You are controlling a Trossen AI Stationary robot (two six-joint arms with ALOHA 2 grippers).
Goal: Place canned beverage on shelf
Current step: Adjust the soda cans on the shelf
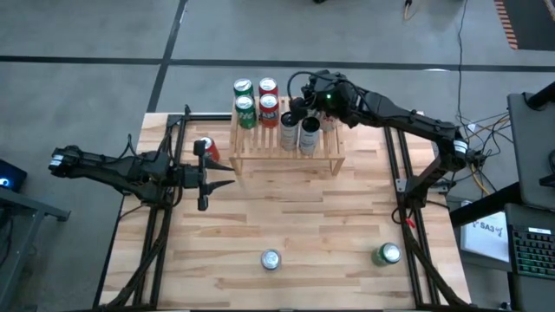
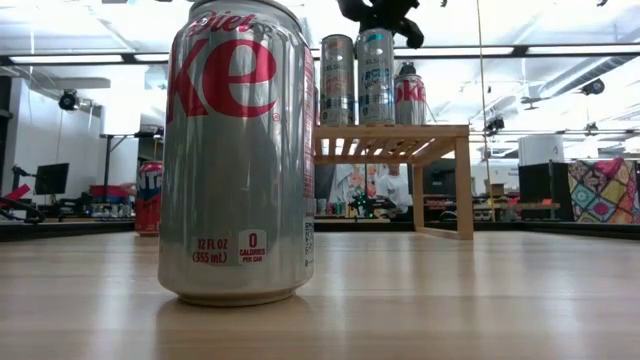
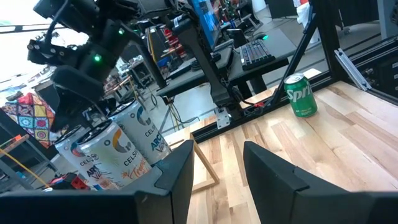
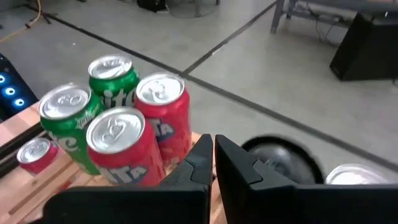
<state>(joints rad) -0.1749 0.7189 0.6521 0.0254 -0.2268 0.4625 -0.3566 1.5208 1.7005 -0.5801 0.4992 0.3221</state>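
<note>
The light-wood slatted shelf [image 1: 286, 154] stands at the table's far middle. On its left part stand two green and two red cans [image 4: 134, 121]. Toward its right stand three tall silver cans [image 1: 299, 133], also in the left wrist view [image 3: 118, 155], and a shorter can [image 2: 408, 97]. My right gripper [image 1: 297, 107] hovers shut just above the silver cans; in its wrist view [image 4: 213, 155] nothing lies between the fingers. My left gripper [image 1: 222, 174] waits open and level left of the shelf, holding nothing [image 3: 217, 158]. A red can [image 1: 205, 149] stands on the table beside it.
A silver Diet Coke can [image 1: 271, 259] stands near the front edge, filling the low view [image 2: 240, 150]. A green Sprite can [image 1: 388, 254] stands at the near right [image 3: 300, 95]. Bare wood lies between the shelf and these cans. Black frame rails [image 1: 403, 186] run along both table sides.
</note>
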